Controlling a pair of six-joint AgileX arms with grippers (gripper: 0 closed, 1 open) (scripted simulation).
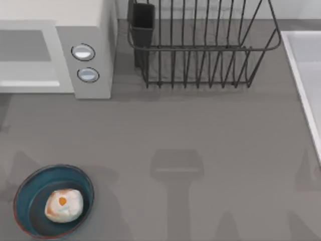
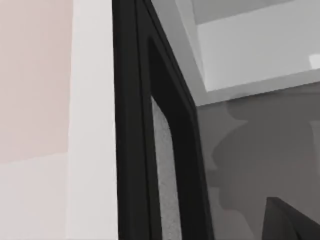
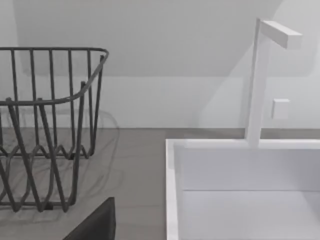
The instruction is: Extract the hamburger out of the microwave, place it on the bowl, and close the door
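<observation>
The hamburger (image 1: 63,205), a whitish-tan lump with an orange spot, lies inside the teal bowl (image 1: 30,187) at the table's front left. At the back left stands the microwave (image 1: 100,30), two round knobs (image 1: 83,52) on its panel. Its door (image 1: 25,60) stands open, swung out at the left, and the open cavity shows beside the knob panel. In the left wrist view a black-framed edge (image 2: 132,150) with a white surface beside it is very close, and a dark part of my left gripper (image 2: 285,220) pokes in. A dark part of my right gripper (image 3: 97,225) shows near the sink.
A black wire dish rack (image 1: 200,50) with a dark cup (image 1: 143,22) stands at the back centre. A white sink (image 1: 306,75) runs along the right edge, with a white faucet (image 3: 257,85) behind it. Arm shadows fall on the grey table (image 1: 175,130).
</observation>
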